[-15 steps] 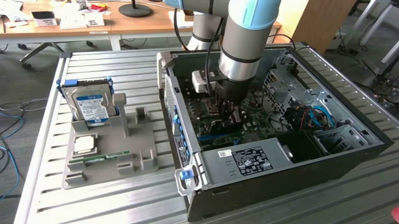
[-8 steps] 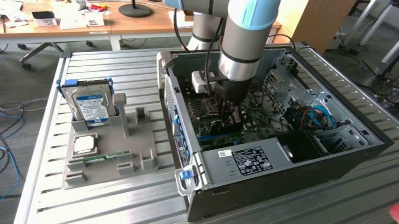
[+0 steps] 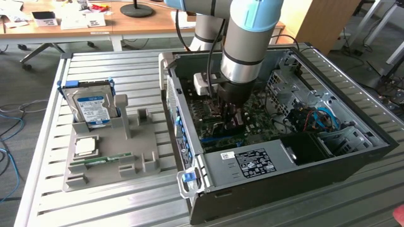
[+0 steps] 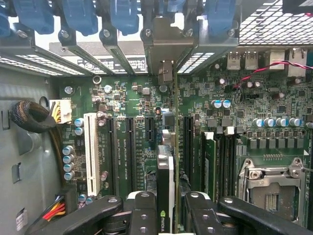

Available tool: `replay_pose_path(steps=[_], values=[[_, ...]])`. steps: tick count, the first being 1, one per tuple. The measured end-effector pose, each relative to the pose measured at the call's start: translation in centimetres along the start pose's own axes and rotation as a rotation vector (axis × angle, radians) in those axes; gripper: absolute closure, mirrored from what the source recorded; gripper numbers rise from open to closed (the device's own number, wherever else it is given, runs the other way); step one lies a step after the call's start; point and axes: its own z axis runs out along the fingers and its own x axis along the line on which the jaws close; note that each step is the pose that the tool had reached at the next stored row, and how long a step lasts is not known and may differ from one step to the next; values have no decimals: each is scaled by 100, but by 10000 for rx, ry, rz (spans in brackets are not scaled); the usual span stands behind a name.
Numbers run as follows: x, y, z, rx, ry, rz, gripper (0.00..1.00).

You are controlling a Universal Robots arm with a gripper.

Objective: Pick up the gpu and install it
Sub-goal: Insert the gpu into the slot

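Gripper [image 4: 165,215] fingers [image 4: 142,215] pinch the gpu [image 4: 165,186] edge-on, standing upright over the motherboard [image 4: 274,112] slots inside the open computer case [image 3: 252,165], its bracket toward twelve o'clock.

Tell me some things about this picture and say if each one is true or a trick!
1. The gripper holds the gpu edge-on above the motherboard. True.
2. The computer case has its side closed. False: it is open, showing the boards inside.
3. The hard drive stands upright in the grey holder beside the case. True.
4. The green RAM stick is in the gripper. False: it lies in the grey holder.
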Motion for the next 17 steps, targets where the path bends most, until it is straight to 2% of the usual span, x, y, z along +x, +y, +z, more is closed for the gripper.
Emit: replay_pose_path(steps=[17], values=[[0, 15, 34, 3, -2, 0, 73]])
